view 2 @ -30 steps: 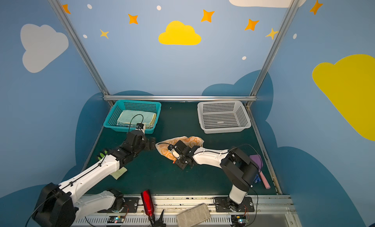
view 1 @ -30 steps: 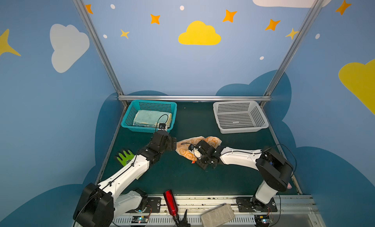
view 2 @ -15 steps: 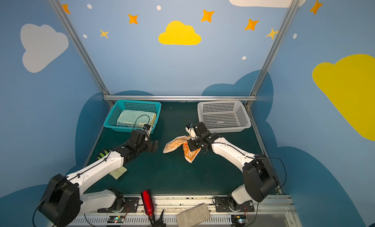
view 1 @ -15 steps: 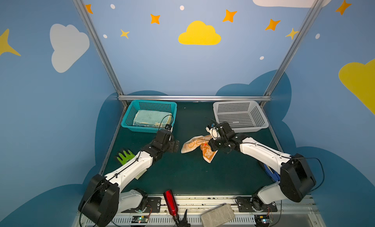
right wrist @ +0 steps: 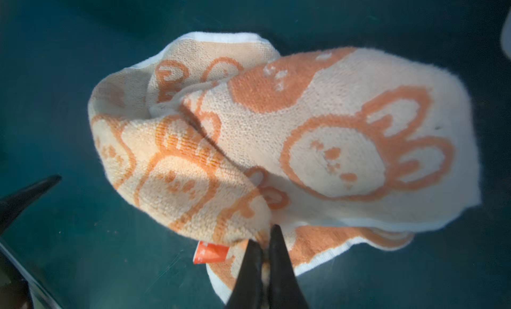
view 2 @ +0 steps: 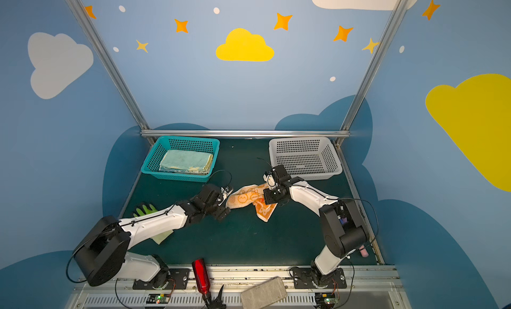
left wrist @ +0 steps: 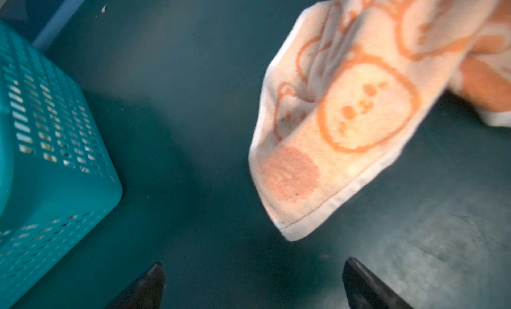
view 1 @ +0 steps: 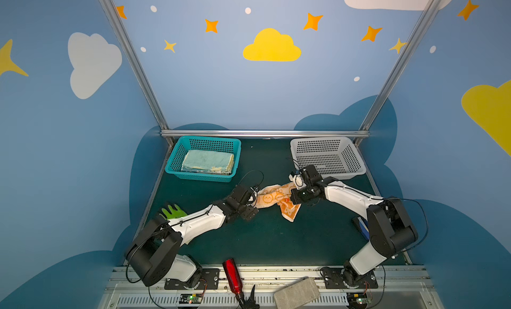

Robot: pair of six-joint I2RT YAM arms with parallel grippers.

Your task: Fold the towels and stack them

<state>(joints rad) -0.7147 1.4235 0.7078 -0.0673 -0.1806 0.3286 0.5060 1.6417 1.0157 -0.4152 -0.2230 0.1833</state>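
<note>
An orange towel (view 1: pixel 272 197) with rabbit figures hangs crumpled above the middle of the green table, one end trailing down. My right gripper (view 1: pixel 291 200) is shut on its edge near an orange tag; the right wrist view shows the closed tips (right wrist: pixel 265 240) pinching the cloth (right wrist: pixel 318 144). My left gripper (view 1: pixel 255 204) stands open just left of the towel's free corner (left wrist: pixel 293 233); in the left wrist view nothing lies between its fingers (left wrist: pixel 156 274). Folded pale blue and yellow towels (view 1: pixel 207 162) lie stacked in the teal basket (view 1: pixel 210 140).
A white basket (view 1: pixel 356 161) stands at the back right, close behind my right wrist. A green glove (view 1: pixel 172 211) and a pale yellow note (view 2: pixel 161 235) lie under my left arm. A red bottle (view 1: pixel 232 274) and a grey block (view 1: pixel 297 293) sit on the front rail.
My right gripper has carried the towel up and to the right, towards the white basket, drawing it out. My left gripper has moved right, up to the towel's free corner.
</note>
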